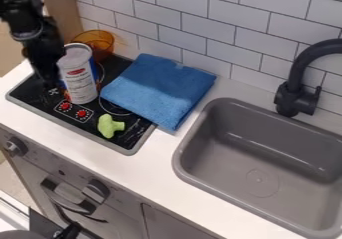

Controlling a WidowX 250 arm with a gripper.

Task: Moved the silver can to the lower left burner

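Nearest the camera, gray oven controls [95, 190] line the cabinet front below a white worktop [143, 170], with a gray sink [260, 183] set into it at right. A green toy piece [109, 126] rests at the near right of a black stovetop [137, 133], to the right of two red dials [81, 114]. Just behind the dials, on the stovetop's left side, is the silver can [80, 80], its long axis close to upright; whether its base touches the surface cannot be told from this angle.

Immediately to the can's left, as the camera sees it, the black end effector [49, 78] hangs from the robot's lone arm [23, 15], pointing downward nearly parallel to the can's side. How far open it is, and whether it has hold of the can, cannot be made out. The coming move appears to turn on that side-by-side closeness: a secure hold would allow a small placement over the lower left burner, while a sideways nudge could tip the can. Beyond the green piece, a folded blue towel [160, 88] overlaps the stovetop's right side. Farther back are an amber bowl [95, 42], a black faucet [297, 90] and the tiled wall [207, 25].
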